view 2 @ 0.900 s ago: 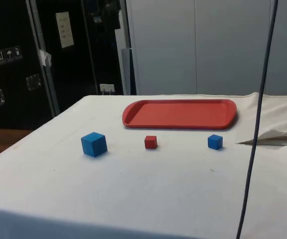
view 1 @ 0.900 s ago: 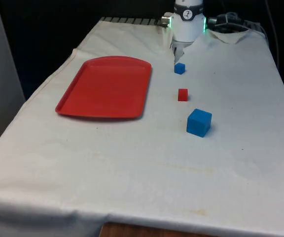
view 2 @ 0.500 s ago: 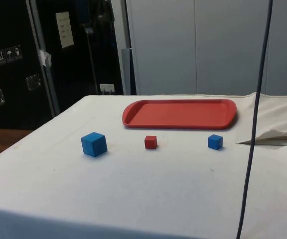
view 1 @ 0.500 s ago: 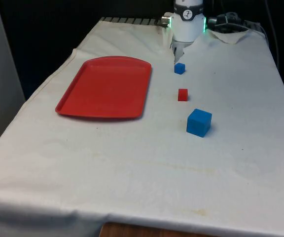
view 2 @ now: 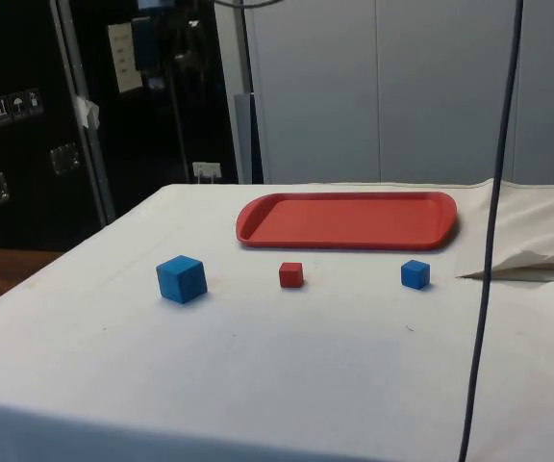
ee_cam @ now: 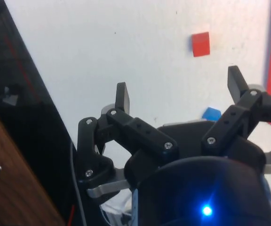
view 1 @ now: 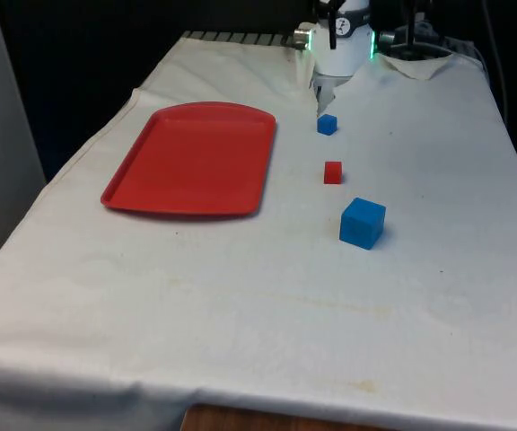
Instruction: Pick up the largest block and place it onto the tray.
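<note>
Approach step judged in hand; nothing grasped yet. Gripper point(ee_cam: 180, 92) seen high above cloth, fingers spread wide, empty. Largest blue block point(view 1: 363, 223) stood on white cloth point(view 1: 240, 296), nearest in row with small red block point(view 1: 332, 172) and small blue block point(view 1: 327, 124) (tray point(view 1: 191, 160) well apart, toward front view's left). Next move judged: descent over largest block, fingers straddling it. Largest block's place relative to fingers not discernible in wrist view.

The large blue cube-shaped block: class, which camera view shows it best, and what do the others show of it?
The side view shows the large blue cube-shaped block best: it stands unobstructed on the white cloth, nearest the camera, top and two faces visible. The front view shows the same block whole too, nearest of the three blocks. In the wrist view I cannot pick it out.
</note>
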